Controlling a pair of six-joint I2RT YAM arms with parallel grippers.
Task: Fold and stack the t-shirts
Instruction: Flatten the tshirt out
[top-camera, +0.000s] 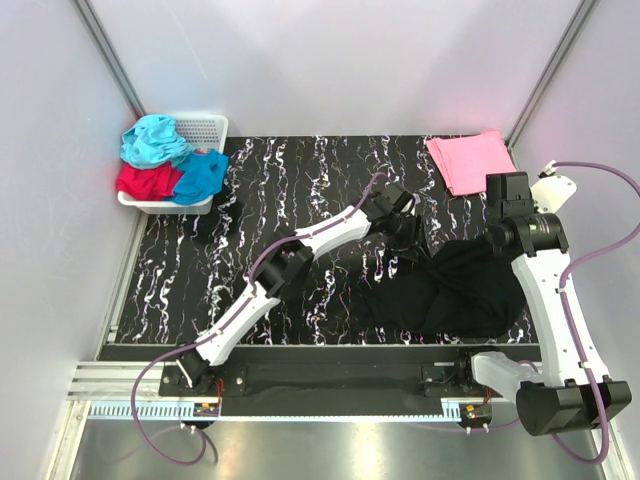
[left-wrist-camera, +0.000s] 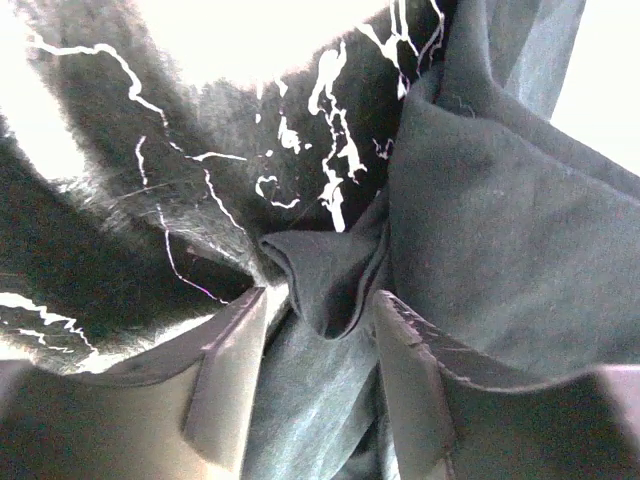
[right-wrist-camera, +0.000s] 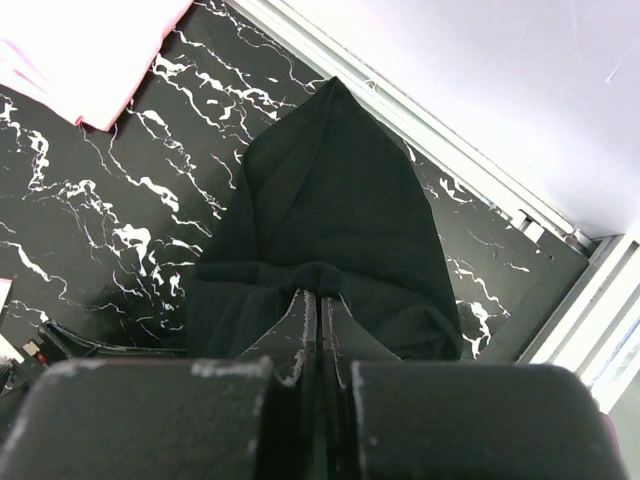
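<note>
The black t-shirt (top-camera: 450, 295) lies crumpled on the table (top-camera: 300, 180), at about 4 o'clock from its centre and between the two arms. The left jaws stand partly open at the shirt's 10 o'clock edge. A bunched fold of black cloth pokes up between the two fingers (left-wrist-camera: 225, 385) (a slit of gap shows beside the fold, so it does not look clamped). The right jaws are closed tight on a pinch of the same shirt at its 2 o'clock edge. In the right wrist view the cloth spreads away from that pinch and narrows to a peak over the table.

The pink t-shirt (top-camera: 470, 160) lies folded flat at the table's 1 o'clock corner, apart from the black one. At the 10 o'clock corner a white basket (top-camera: 208, 120) holds the teal t-shirt (top-camera: 153, 140), the red t-shirt (top-camera: 140, 182) and the blue t-shirt (top-camera: 200, 175) in a loose heap, with the blue one spilling over its rim.
</note>
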